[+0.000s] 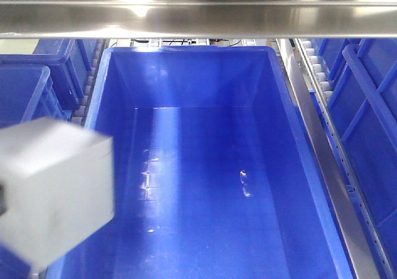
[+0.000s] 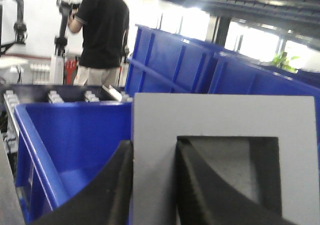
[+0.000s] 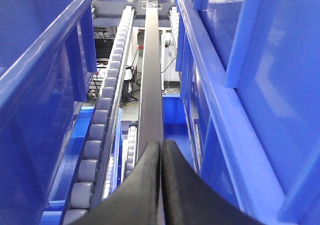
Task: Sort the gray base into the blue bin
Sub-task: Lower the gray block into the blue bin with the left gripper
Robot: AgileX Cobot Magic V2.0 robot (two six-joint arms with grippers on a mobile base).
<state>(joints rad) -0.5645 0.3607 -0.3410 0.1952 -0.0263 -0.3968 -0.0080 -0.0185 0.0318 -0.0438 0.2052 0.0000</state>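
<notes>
Since the matte gray cube-like base (image 1: pixel 53 195) is already in our left gripper (image 2: pixel 154 185), the only relation that matters now is block vs. tub opening. Front view: the block sits at the lower-left, overlapping the left rim of the big glossy blue plastic bin (image 1: pixel 307 167). It looks blurred there, so we can't tell how high it is above the rim. Bin floor is bare apart from scuffs.

Left wrist cam: black fingers (image 2: pixel 107 195) clamp one wall of the gray base, one on the outer face, the other inside the square recess, which faces the cam. Bin interior lies to the left and below the block in that view, rim wall just beside it.

Our read: the block is at or just over the rim, not yet clearly inside. Next move prob needs a shift inward toward bin centre before release, otherwise it could clip the rim.

Right gripper (image 3: pixel 161 152): fingers pressed together, holding nothing, parked over the roller conveyor (image 3: pixel 97 135) between neighbouring blue tubs, well away from the block. Left arm is the one doing the job.
</notes>
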